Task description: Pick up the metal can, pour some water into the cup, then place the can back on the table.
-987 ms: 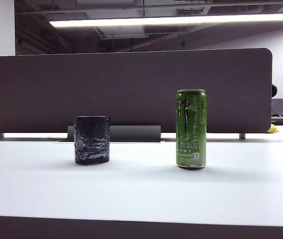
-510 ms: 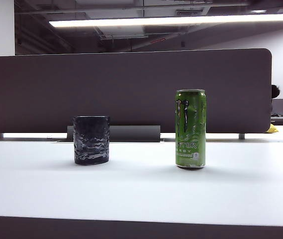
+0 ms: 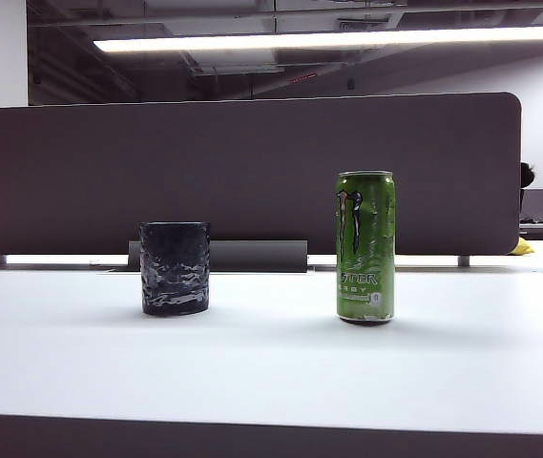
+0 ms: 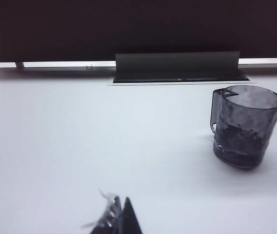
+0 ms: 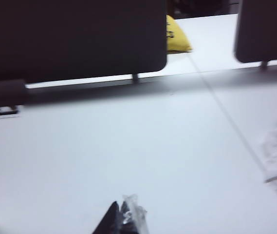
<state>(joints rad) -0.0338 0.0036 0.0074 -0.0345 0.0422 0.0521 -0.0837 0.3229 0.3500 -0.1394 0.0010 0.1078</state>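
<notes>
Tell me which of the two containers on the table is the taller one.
The metal can, bright green and slim, standing upright on the right of the exterior view. The cup to its left is dark, bumpy, wider, and roughly half as tall.

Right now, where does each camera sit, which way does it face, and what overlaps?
Exterior view: low at the table's front edge, facing the partition; cup left, metal can right; no arm visible.
Left wrist view: above the table, facing the partition; left end effector tips, shut.
Right wrist view: above bare table, blurred; right end effector tips, shut.
Shared: the cup appears in exterior and left wrist views.
</notes>
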